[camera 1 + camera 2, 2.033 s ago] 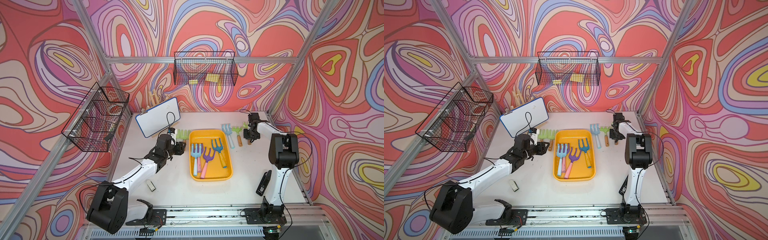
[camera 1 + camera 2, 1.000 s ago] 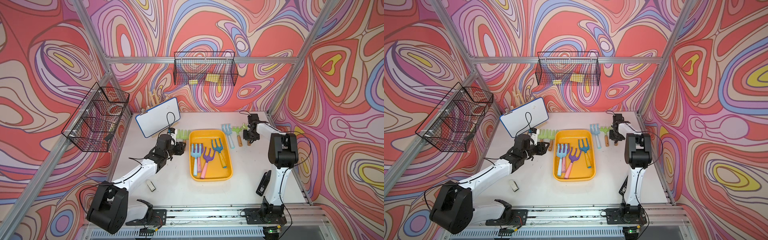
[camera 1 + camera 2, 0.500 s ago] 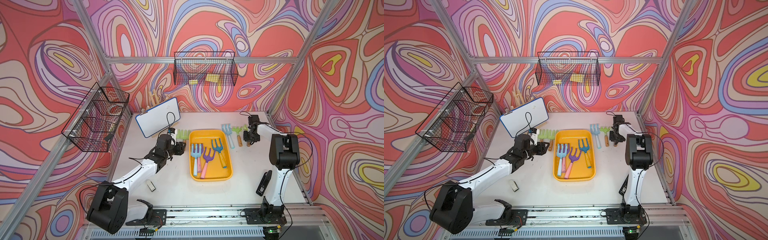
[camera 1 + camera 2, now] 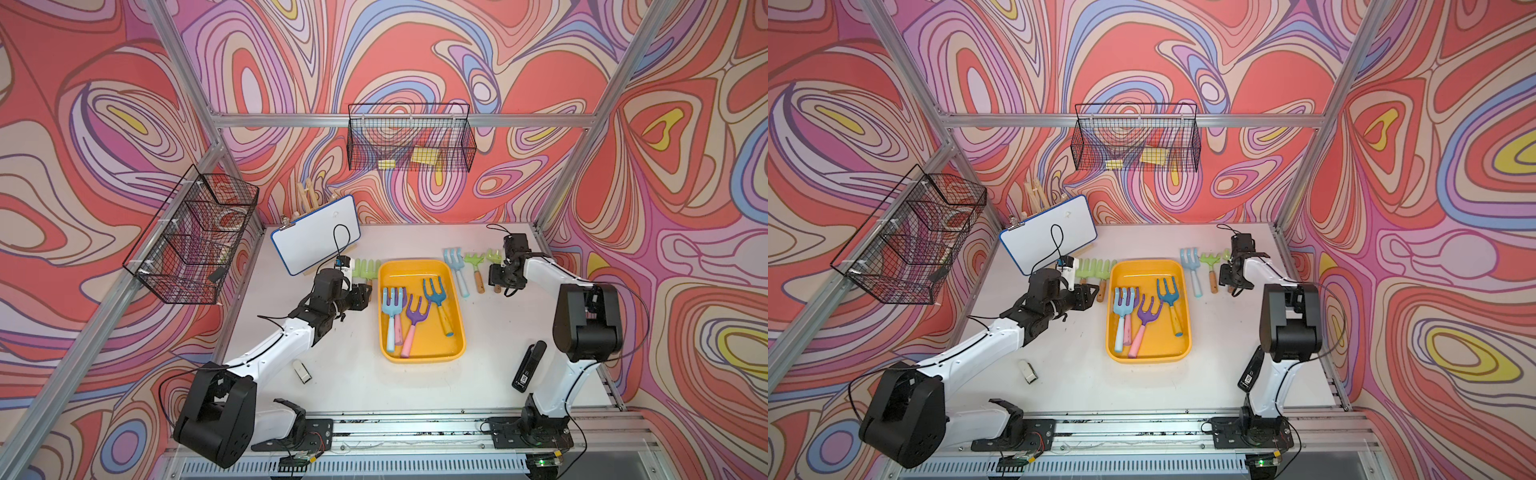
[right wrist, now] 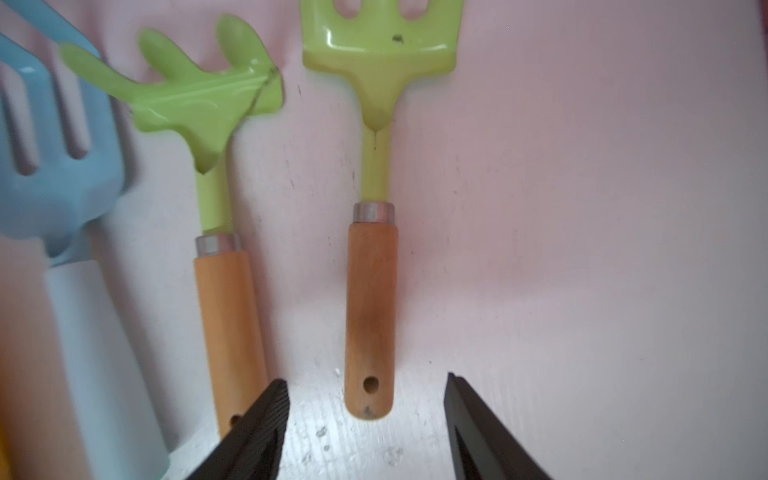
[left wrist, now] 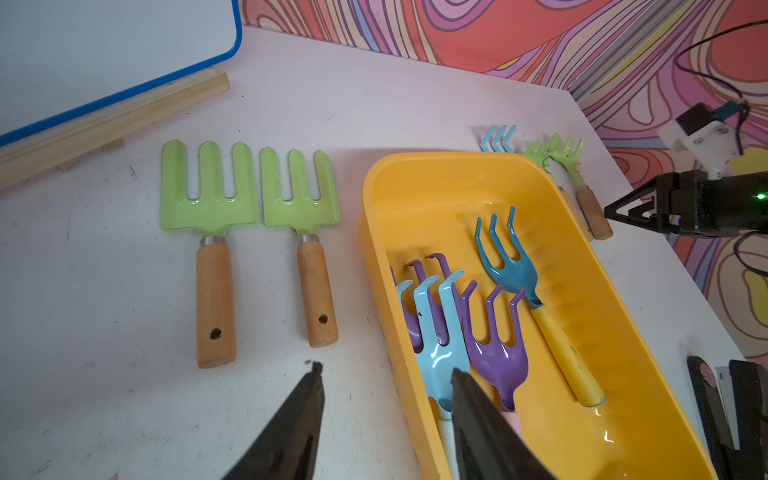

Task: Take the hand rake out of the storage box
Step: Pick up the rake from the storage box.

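The yellow-orange storage box (image 4: 419,262) (image 4: 1148,262) lies mid-table and holds several hand rakes: a light blue one (image 6: 436,332), a purple one (image 6: 496,353) and a teal one with a yellow handle (image 4: 436,297). To the right of the box, my right gripper (image 5: 366,380) (image 4: 500,284) is open, its fingers either side of the wooden handle end of a green hand rake (image 5: 370,311) lying flat on the table. My left gripper (image 6: 386,369) (image 4: 361,297) hangs open and empty at the box's left rim (image 6: 415,166).
A light blue rake (image 4: 455,270) and a second green rake (image 4: 476,270) lie beside the released one. Two green forks (image 6: 210,199) (image 6: 299,195) lie left of the box. A whiteboard (image 4: 316,239), two wire baskets (image 4: 409,139) (image 4: 191,237) and a black device (image 4: 528,368) stand around.
My right gripper has opened and let go of the green rake's wooden handle, which now rests on the table. The left arm has not moved.
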Controlling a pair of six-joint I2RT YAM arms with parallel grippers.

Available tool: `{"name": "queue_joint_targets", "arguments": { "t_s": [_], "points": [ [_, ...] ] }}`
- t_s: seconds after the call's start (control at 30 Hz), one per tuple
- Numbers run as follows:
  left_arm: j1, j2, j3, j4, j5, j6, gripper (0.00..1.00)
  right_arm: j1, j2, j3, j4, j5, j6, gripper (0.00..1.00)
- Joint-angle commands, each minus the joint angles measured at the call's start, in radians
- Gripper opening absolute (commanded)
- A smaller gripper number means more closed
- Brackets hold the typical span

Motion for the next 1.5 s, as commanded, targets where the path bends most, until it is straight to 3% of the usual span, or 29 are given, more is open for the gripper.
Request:
{"name": "queue_joint_targets", "arguments": {
  "t_s": [0.0,0.23,0.33,0.53,0.67,0.83,0.97,1.1,1.47],
  "points": [
    [-0.002,0.012,0.026,-0.015,0.012,0.016,0.54,0.02,-0.122,-0.075,0.099,-0.04,0.041,0.7],
    [-0.003,0.03,0.041,-0.028,0.009,0.017,0.55,0.161,-0.365,-0.355,0.362,-0.028,0.131,0.75],
    [-0.003,0.038,0.048,-0.036,0.008,0.015,0.55,0.24,-0.413,-0.448,0.462,0.044,0.145,0.77],
    [-0.003,0.032,0.047,-0.041,-0.001,0.012,0.56,0.301,-0.482,-0.604,0.642,0.058,0.21,0.79],
    [-0.002,0.02,0.056,-0.06,0.0,0.019,0.59,0.374,-0.533,-0.655,0.679,0.144,0.202,0.79],
    [-0.008,0.012,0.121,-0.188,0.065,0.006,0.59,0.383,-0.546,-0.669,0.689,0.165,0.202,0.78],
    [-0.069,0.022,0.208,-0.377,0.024,-0.013,0.47,0.384,-0.534,-0.659,0.683,0.163,0.201,0.76],
    [-0.157,0.039,0.287,-0.532,-0.03,-0.042,0.49,0.385,-0.546,-0.669,0.689,0.172,0.206,0.73],
    [-0.393,0.148,0.422,-0.673,-0.241,-0.189,0.39,0.384,-0.56,-0.679,0.689,0.187,0.215,0.64]
  ]
}}
